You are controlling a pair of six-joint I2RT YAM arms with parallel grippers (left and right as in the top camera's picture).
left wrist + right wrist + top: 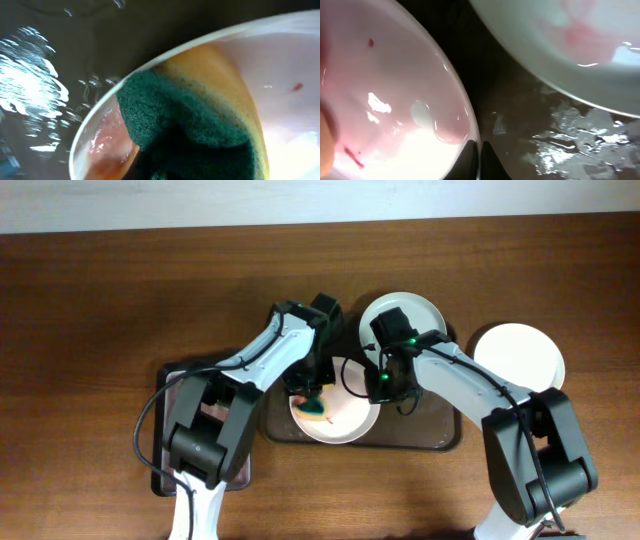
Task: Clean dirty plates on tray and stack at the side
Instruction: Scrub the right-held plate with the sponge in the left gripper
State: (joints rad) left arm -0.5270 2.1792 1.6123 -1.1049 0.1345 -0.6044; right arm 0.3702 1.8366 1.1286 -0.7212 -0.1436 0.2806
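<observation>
A white plate [350, 418] smeared with red sauce lies on the dark brown tray [432, 442]. My left gripper [308, 395] is shut on a green and yellow sponge [316, 408] and presses it on the plate's left part. In the left wrist view the sponge [190, 125] covers part of the plate [285, 65]; the fingers are hidden. My right gripper [384, 386] is shut on this plate's right rim, and the right wrist view shows its fingers [480, 161] pinching the rim [395, 100]. A second plate [420, 315] sits at the tray's back [570, 40]. A third plate [520, 358] lies on the table to the right.
A smaller pan [168, 475] sits at the left, under my left arm. The tray's floor is wet and shiny [555, 135] [45, 75]. The brown table [100, 300] extends to the left and back.
</observation>
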